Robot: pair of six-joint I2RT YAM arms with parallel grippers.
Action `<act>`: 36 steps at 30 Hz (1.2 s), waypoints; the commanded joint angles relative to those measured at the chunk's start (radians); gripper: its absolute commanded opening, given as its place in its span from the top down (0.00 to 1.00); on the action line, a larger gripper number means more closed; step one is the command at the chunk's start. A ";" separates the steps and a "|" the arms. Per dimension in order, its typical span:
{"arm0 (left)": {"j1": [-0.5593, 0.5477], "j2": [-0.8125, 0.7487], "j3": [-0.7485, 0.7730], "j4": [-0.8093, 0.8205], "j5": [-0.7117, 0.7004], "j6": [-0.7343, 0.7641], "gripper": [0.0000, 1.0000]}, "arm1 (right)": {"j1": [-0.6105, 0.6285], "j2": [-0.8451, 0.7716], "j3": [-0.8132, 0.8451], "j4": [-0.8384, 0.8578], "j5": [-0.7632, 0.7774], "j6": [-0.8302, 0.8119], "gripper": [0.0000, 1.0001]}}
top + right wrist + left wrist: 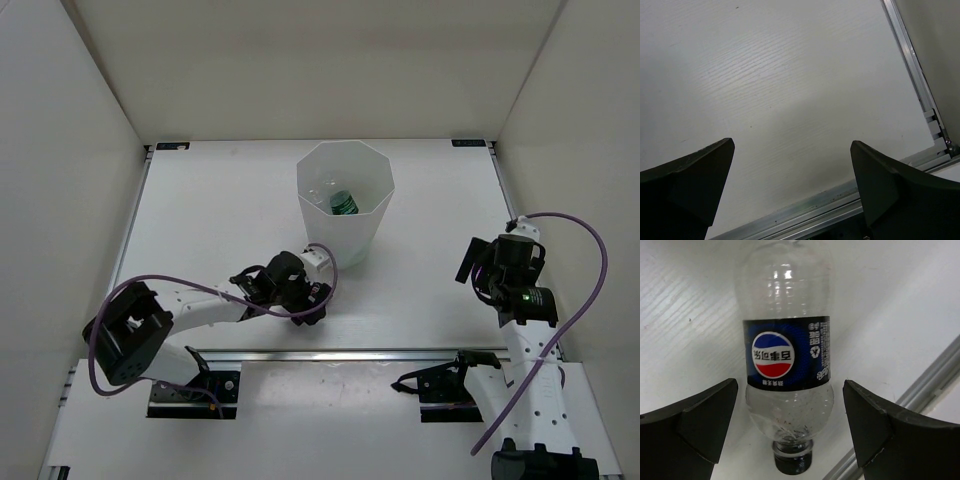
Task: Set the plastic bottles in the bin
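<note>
Closest to the arm bases, the left gripper [790, 390] hung low over a clear bottle with a blue label [787, 355]. Its jaws were spread wide, one on each side of the bottle's lower body, and neither touched it. They held nothing. The bottle lay flat on the white table [685, 330] with its dark cap pointing back toward the wrist, so the fingers straddled it across its width, probably lined up for a squeeze on the round belly.

Off to the right, the right gripper [792, 150] was also wide open and empty. It looked down on bare table beside the metal edge rail [912, 60], apparently parked out of the way.

Farther back stood the white bin [340, 238], upright and just beyond the left gripper. A green bottle [344, 203] already lay inside; pale glints beside it might have been more bottles, but that was unclear.
</note>
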 commanded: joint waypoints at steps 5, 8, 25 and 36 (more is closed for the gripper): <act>-0.031 -0.008 0.023 0.065 -0.092 -0.026 0.37 | 0.003 -0.014 -0.007 0.034 -0.018 0.014 0.01; -0.021 -0.071 0.006 0.054 -0.089 -0.040 0.47 | 0.002 -0.029 -0.014 0.031 -0.033 0.026 0.01; 0.250 -0.453 0.486 -0.316 -0.282 -0.034 0.44 | -0.026 0.021 0.004 0.084 -0.066 -0.005 0.01; 0.110 0.215 1.187 -0.386 -0.231 -0.008 0.34 | 0.014 0.077 0.010 0.143 -0.096 0.020 0.01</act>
